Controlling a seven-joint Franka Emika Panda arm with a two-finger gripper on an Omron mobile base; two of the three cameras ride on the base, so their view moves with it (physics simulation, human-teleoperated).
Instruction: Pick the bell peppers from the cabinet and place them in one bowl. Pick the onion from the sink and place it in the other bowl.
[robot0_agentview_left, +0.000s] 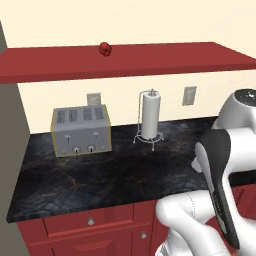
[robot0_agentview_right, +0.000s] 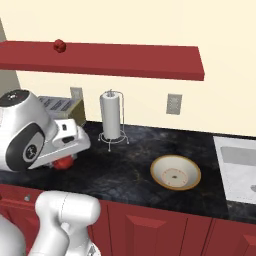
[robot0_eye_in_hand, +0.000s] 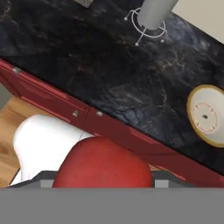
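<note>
My gripper (robot0_agentview_right: 63, 159) is shut on a dark red bell pepper (robot0_agentview_right: 62, 163) and holds it above the left part of the black counter. In the hand view this pepper (robot0_eye_in_hand: 103, 164) bulges large at the bottom and covers the fingertips. A second bell pepper (robot0_agentview_left: 105, 48) sits on top of the long red cabinet (robot0_agentview_left: 150, 60), and it also appears in the right base view (robot0_agentview_right: 59, 45). The pale tan bowl (robot0_agentview_right: 175, 172) stands empty on the counter to the gripper's right, also seen from the hand (robot0_eye_in_hand: 209, 114). The sink (robot0_agentview_right: 239, 165) lies at the far right. The onion and the dark brown bowl are out of view.
A grey toaster (robot0_agentview_left: 81, 130) and a paper towel holder (robot0_agentview_left: 150, 119) stand along the back wall. Red base cabinets with knobs (robot0_agentview_left: 91, 220) run under the counter edge. Wall outlets (robot0_agentview_right: 174, 103) sit above the counter. The arm's white links (robot0_agentview_left: 220, 190) fill the lower right of the left base view.
</note>
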